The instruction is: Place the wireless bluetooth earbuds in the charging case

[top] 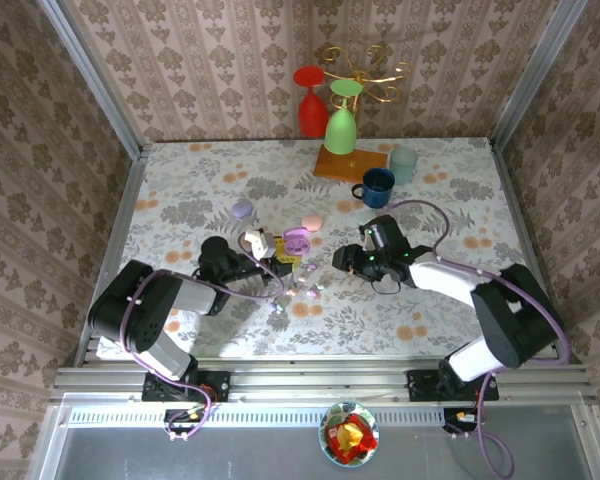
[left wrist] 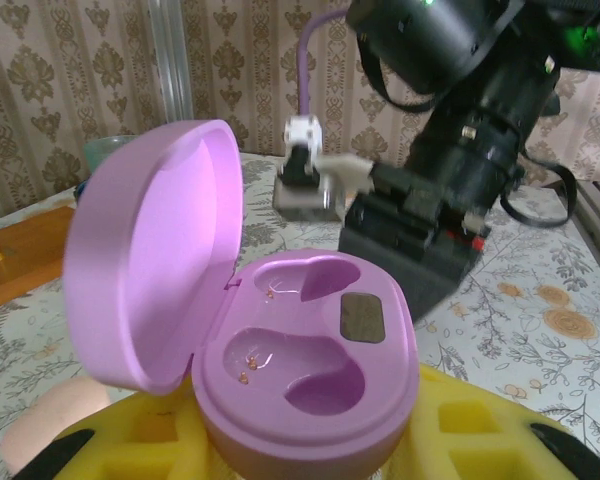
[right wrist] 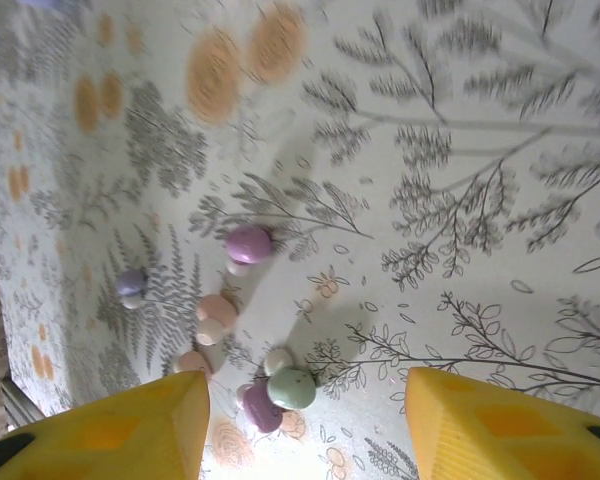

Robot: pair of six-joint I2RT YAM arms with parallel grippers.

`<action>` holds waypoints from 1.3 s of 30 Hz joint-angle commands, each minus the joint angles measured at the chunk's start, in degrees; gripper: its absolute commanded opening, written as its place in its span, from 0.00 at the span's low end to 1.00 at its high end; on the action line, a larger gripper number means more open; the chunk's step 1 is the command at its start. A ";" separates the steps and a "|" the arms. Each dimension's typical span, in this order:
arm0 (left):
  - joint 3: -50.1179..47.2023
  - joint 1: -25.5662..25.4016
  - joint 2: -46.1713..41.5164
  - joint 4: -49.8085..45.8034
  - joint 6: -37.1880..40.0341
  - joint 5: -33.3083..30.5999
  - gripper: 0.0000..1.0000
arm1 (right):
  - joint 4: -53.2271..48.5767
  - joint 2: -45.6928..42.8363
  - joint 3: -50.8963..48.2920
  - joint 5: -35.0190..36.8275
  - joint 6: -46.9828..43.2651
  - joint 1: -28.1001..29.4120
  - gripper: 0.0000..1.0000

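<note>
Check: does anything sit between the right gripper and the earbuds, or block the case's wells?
Nothing visible does. The right gripper is open over the earbuds lying loose on the tablecloth; the charging case has its lid up and both wells empty.

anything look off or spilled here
Yes: the earbuds lie loose on the tablecloth in a scattered cluster of mixed colours, as if spilled. The open purple case, held in the left gripper, has both wells empty.

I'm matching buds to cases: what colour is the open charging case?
Lilac-pink; the charging case shows best in the left wrist view.
</note>
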 commanded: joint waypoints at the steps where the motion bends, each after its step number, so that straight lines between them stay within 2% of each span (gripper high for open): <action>1: -0.95 0.78 -2.20 1.59 1.26 -1.04 0.31 | 3.86 5.14 3.41 -4.04 4.77 1.07 0.54; 12: -2.23 0.79 -3.41 1.62 2.18 -1.39 0.31 | 5.45 15.66 10.97 -5.04 6.30 4.64 0.45; 20: -2.49 0.86 -3.68 1.59 2.04 -1.83 0.31 | 5.32 17.59 12.11 -4.58 7.95 5.64 0.42; 22: -2.76 2.54 -3.72 1.60 2.18 -1.83 0.31 | 4.73 17.88 12.60 -3.81 7.48 5.65 0.41; 39: -3.96 4.22 -5.40 1.60 2.45 -4.07 0.31 | -1.56 24.50 20.94 -1.22 1.51 4.86 0.38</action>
